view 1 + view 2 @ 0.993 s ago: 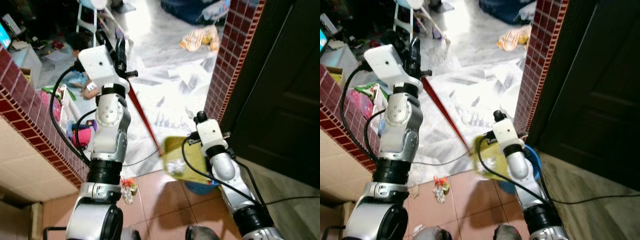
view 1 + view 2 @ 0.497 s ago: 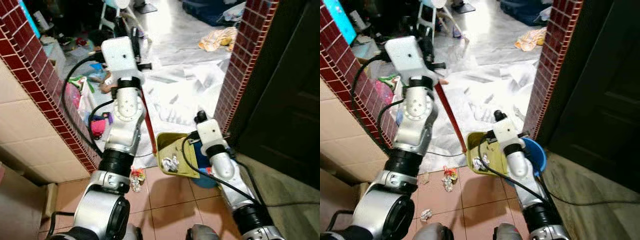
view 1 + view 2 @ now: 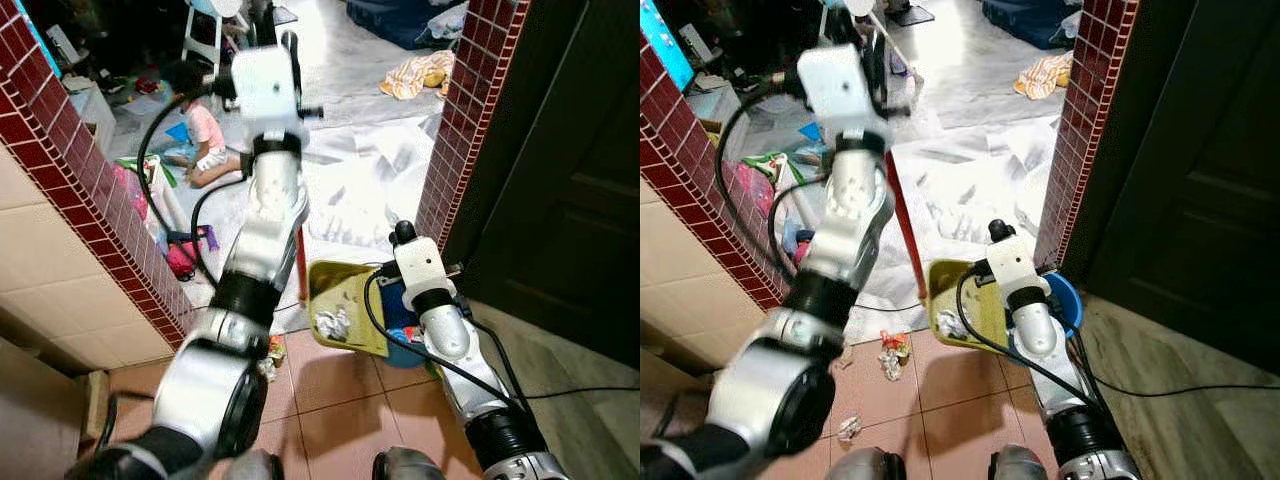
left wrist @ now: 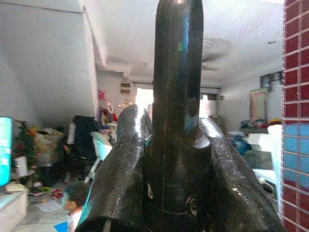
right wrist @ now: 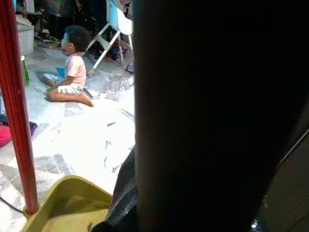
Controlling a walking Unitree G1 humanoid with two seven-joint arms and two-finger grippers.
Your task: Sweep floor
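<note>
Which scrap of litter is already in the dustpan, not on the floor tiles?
The white crumpled wad lies inside the yellow dustpan. The colourful wrapper and the small white scrap lie on the tiles, to the robot's left.

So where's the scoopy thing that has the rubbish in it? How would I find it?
Look at the red-brick pillar beside the dark door, then down to its foot, where the pink floor tiles begin. There, in front of the robot's right arm, sits the yellow-green dustpan, on a red pole, with crumpled white paper inside. The blue bucket beside it is round; the dustpan is flat and boxy.
</note>
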